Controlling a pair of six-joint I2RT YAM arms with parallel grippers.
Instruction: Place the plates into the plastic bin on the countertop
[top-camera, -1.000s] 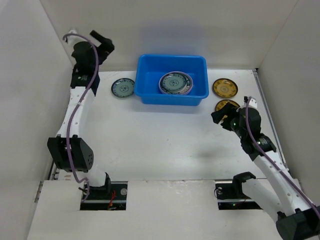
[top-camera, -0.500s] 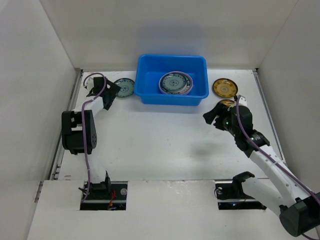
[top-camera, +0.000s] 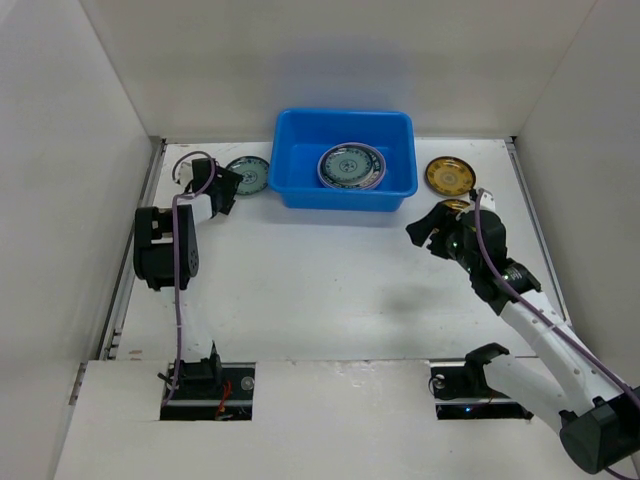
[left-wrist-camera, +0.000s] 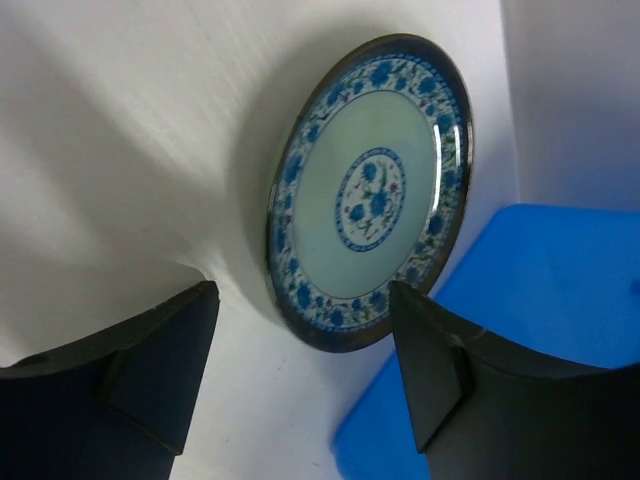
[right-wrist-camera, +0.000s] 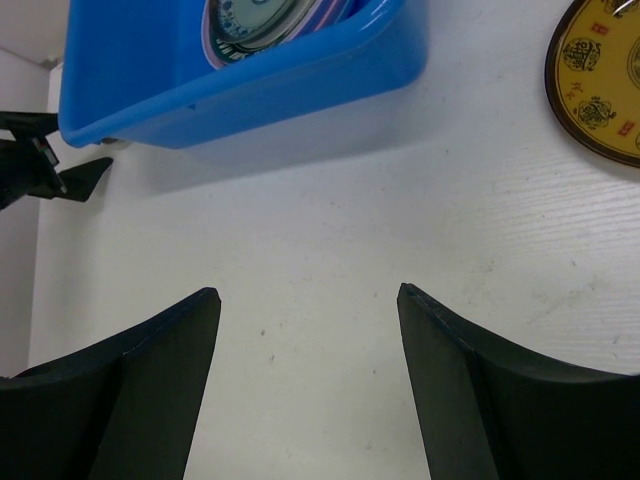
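Observation:
The blue plastic bin (top-camera: 345, 197) stands at the back middle of the countertop and holds a stack of plates (top-camera: 351, 166), topped by one with a dark patterned rim. A small teal patterned plate (top-camera: 247, 175) lies flat just left of the bin. My left gripper (top-camera: 225, 186) is open and empty, low over the countertop, with the teal plate (left-wrist-camera: 370, 190) just ahead of its fingertips (left-wrist-camera: 302, 295). My right gripper (top-camera: 425, 232) is open and empty over bare countertop (right-wrist-camera: 305, 295), right of the bin's front (right-wrist-camera: 250, 80). Two yellow-gold plates (top-camera: 450, 176) lie right of the bin; the nearer one (top-camera: 452, 207) is partly hidden by my right gripper.
White walls enclose the countertop on the left, back and right. The bin's blue wall (left-wrist-camera: 520, 330) is close on the right of my left gripper. One yellow-gold plate (right-wrist-camera: 600, 80) shows at the upper right of the right wrist view.
My left arm swung down from high at the back left to low beside the teal plate. My right gripper shifted a little left and towards the bin.

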